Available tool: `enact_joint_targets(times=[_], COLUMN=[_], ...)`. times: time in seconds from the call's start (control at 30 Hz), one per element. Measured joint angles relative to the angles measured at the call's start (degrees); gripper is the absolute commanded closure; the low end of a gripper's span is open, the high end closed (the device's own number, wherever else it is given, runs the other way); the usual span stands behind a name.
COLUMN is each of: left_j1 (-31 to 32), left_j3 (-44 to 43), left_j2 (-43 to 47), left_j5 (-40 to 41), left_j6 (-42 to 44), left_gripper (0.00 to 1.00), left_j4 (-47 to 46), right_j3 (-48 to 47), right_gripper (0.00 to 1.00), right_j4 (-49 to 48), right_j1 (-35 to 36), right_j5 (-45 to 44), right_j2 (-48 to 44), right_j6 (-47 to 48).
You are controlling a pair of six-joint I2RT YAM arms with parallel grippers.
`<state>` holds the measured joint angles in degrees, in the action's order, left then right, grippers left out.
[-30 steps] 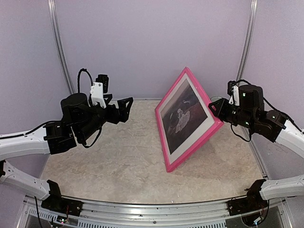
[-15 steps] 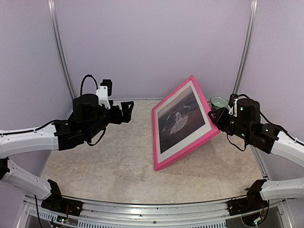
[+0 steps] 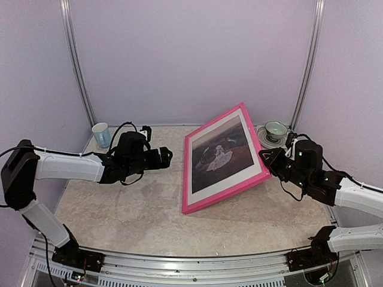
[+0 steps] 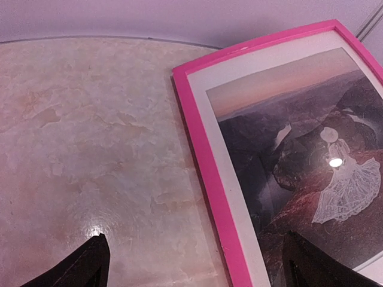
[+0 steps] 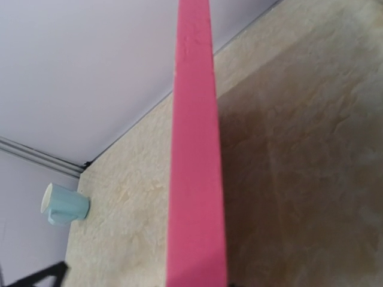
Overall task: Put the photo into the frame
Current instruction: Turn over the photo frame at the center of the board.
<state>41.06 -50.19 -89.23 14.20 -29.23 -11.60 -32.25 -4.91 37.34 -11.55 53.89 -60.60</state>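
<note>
Beige marbled desk (image 3: 137,203) under both tools. Pink frame (image 3: 226,192) sits between them, tilted: right rail pinched in the right tool (image 3: 263,156) (jaws narrow, the rail runs straight between the fingers), lower-left corner down on the desk. White-bordered photo (image 3: 218,156) is inside it, face up. Left tool (image 3: 166,156) gapes fully, holding nothing, just left of the frame. Pale blue mug (image 3: 101,135) back-left of the left tool; cup on saucer (image 3: 275,129) just beyond the right tool.
</note>
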Motion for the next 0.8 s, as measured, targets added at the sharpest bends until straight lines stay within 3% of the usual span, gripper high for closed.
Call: enact_joint_targets(times=[0.47,0.8], left_j1=[-7.26,-7.28], left_j3=[1.68,2.58], left_j2=[-12.20,-14.60], left_j5=[-17.97,-23.52], left_j6=[-11.23,-14.45], left_gripper=[0.01,0.01], left_j4=[-9.07,-12.90], right_j3=[4.46,5.79], right_gripper=[1.00,1.00], right_j4=[-11.69,-19.26], right_j1=[0.00,-0.02], right_j5=[3.21,7.15], right_j2=[6.16,12.50], right_j6=[-1.95,-3.17])
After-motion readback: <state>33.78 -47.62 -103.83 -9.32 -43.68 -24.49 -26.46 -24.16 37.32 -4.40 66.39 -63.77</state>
